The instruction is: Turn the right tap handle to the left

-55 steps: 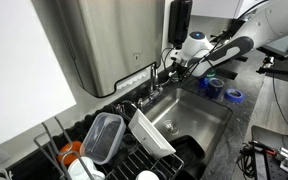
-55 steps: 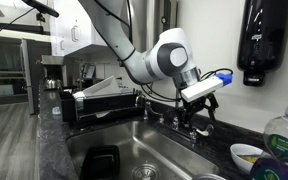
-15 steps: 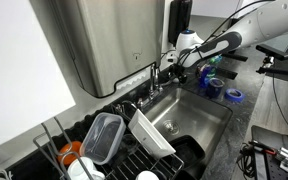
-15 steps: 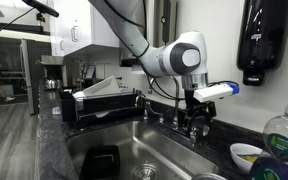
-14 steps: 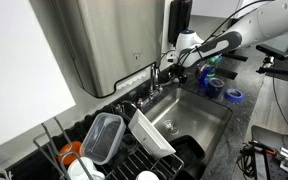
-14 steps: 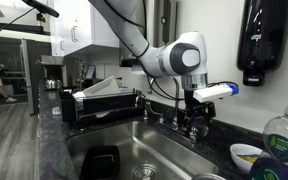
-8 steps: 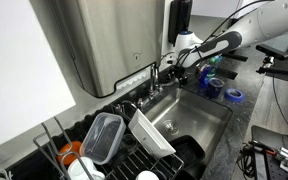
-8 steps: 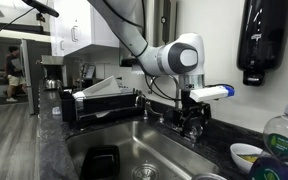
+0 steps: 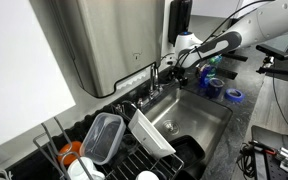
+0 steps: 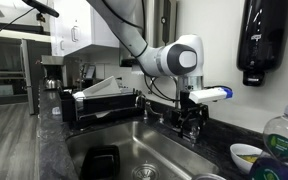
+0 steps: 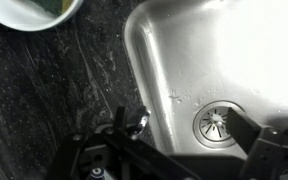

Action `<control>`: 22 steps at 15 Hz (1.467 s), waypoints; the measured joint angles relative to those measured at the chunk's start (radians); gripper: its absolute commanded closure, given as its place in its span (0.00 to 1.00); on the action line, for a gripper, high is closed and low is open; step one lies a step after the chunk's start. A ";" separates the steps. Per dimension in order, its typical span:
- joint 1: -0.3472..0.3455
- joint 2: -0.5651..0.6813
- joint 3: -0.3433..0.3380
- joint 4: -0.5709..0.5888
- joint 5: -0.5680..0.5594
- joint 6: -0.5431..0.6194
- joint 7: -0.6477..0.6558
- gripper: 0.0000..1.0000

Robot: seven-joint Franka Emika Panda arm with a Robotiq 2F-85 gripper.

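Note:
The right tap handle (image 11: 136,122) is a small shiny chrome knob on the dark counter at the sink's edge. In the wrist view it sits just inside one dark finger of my gripper (image 11: 184,138), whose other finger hangs over the sink near the drain (image 11: 212,122). The jaws are open and wide apart, and I cannot tell whether that finger touches the handle. In both exterior views the gripper (image 10: 192,126) (image 9: 174,63) is low over the back rim of the sink and largely covers the handle. The taller chrome spout (image 9: 154,72) stands beside it.
The steel sink basin (image 10: 134,150) lies below. A dish rack (image 9: 134,150) holds a clear container and a white dish. A soap dispenser (image 10: 261,40) hangs on the wall. A bowl and a blue tape roll (image 9: 234,96) sit on the counter.
The gripper has shifted slightly sideways at the handle and turned a little; the rest of the scene is the same.

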 measured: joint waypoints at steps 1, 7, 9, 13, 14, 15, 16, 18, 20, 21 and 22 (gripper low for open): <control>0.000 -0.001 0.001 -0.003 0.005 -0.001 -0.015 0.00; 0.000 -0.017 0.007 -0.026 0.028 -0.009 -0.083 0.00; 0.000 -0.023 0.011 -0.034 0.035 -0.015 -0.100 0.00; 0.000 -0.026 0.016 -0.037 0.041 -0.027 -0.119 0.00; 0.000 -0.027 0.016 -0.038 0.042 -0.029 -0.121 0.00; 0.000 -0.028 0.016 -0.039 0.042 -0.030 -0.121 0.00; 0.001 -0.028 0.016 -0.039 0.042 -0.030 -0.120 0.00; 0.009 -0.028 0.002 -0.040 0.040 -0.025 -0.068 0.00; 0.019 -0.028 -0.023 -0.039 0.040 -0.022 0.012 0.00; 0.021 -0.028 -0.036 -0.039 0.040 -0.018 0.052 0.00; 0.021 -0.029 -0.046 -0.039 0.040 -0.016 0.086 0.00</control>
